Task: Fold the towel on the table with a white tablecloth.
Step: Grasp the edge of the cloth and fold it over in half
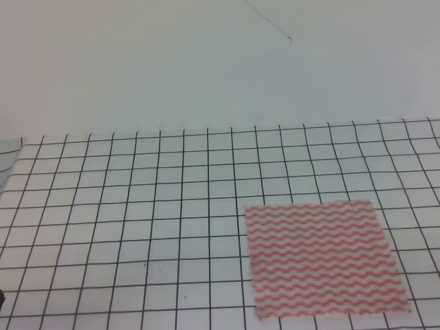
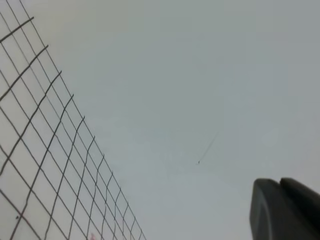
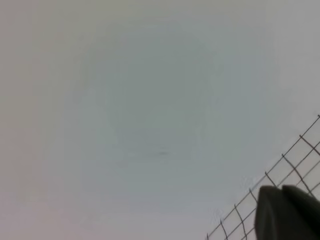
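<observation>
The towel (image 1: 320, 258), white with pink-red wavy stripes, lies flat and spread out on the white tablecloth (image 1: 137, 206) at the front right of the table. Only a dark bit of my left gripper shows in the exterior high view, at the lower left edge. In the left wrist view only one dark fingertip (image 2: 282, 210) of my left gripper shows at the bottom right, with the grid-lined tablecloth (image 2: 40, 165) at the left. In the right wrist view one dark fingertip (image 3: 287, 212) of my right gripper shows at the bottom right, in front of the tablecloth (image 3: 295, 162). Both wrist cameras face mostly the wall. Nothing is held in sight.
A plain pale wall (image 1: 206, 62) rises behind the table's far edge, with a thin dark line (image 1: 271, 24) on it. The tablecloth drops off at the table's left corner (image 1: 10, 158). Bare grid cloth lies left of and behind the towel.
</observation>
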You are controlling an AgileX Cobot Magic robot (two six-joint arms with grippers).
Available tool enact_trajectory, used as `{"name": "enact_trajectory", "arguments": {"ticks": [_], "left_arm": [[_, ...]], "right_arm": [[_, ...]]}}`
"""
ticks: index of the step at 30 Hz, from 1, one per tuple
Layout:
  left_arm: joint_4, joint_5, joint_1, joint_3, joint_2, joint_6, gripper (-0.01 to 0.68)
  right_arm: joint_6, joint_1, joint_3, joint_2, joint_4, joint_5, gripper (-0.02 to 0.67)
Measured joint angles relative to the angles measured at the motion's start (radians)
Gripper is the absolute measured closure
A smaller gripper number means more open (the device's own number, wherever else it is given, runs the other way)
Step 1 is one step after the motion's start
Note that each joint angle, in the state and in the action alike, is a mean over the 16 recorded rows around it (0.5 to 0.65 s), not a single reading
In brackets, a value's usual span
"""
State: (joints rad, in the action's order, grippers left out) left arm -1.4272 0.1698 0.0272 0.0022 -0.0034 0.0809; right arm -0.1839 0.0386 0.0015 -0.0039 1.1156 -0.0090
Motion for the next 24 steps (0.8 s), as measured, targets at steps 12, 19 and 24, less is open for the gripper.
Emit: {"name": "enact_trajectory", "arguments": {"ticks": [12,19,24], "left_arm": [[-0.073,0.043,0.0,-0.041,0.0,0.285,0.674],[-0.086,0.09,0.0,-0.144,0.03,0.575,0.674],[-0.064,0.134,0.0,-0.243,0.115,0.694,0.674]], "right_arm": [[-0.285,0.0,-0.067,0.002,0.02,0.087,0.65],[-0.5,0.0,-0.198,0.083,0.029,0.142,0.65],[-0.626,0.0,-0.323,0.24,0.001,0.235,0.65]]}}
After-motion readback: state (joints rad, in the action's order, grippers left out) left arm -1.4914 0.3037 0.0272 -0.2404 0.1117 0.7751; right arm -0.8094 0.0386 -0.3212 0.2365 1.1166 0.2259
